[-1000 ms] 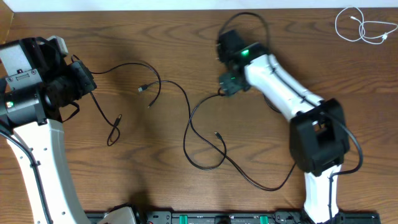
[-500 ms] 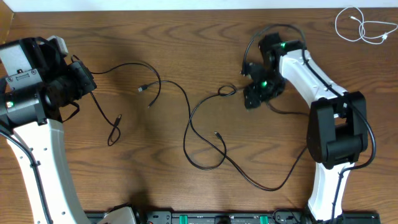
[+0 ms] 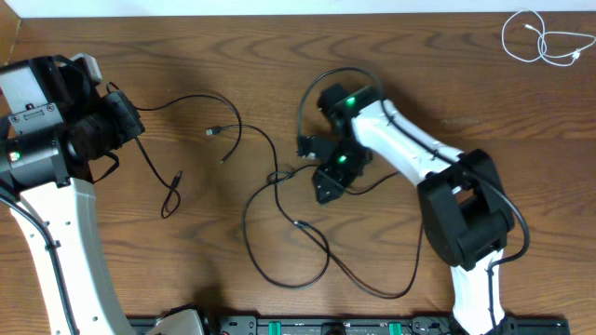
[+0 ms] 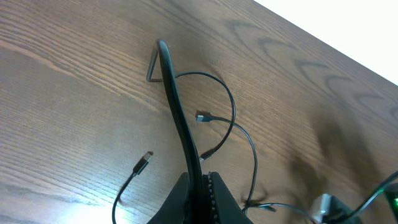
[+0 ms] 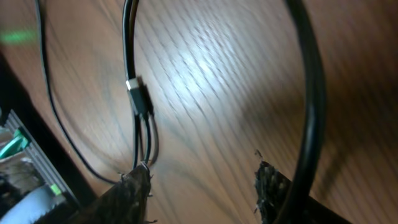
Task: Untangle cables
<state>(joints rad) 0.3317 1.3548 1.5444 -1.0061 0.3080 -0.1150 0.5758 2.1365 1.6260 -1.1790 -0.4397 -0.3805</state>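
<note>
The right arm point(image 3: 410, 149) has swung back over the middle of the wooden surface point(image 3: 168, 279), dragging the black cable loop point(image 3: 246, 223) leftward. I judge the tangle shifted, not freed. The white cable point(image 3: 535, 37) lies well apart in the far corner. The left tool point(image 4: 200, 186) is clenched on the left black cable point(image 4: 177, 106). The right tool point(image 5: 202, 186) is part-open, with a cable against one finger.

Robot lab: robot arms point(image 3: 410, 140) at wooden table point(image 3: 186, 56)

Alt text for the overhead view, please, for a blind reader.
The right gripper reaches into a central tangle of black cables. The left gripper, at the left edge, holds one of them; a white cable lies coiled top right.
</note>
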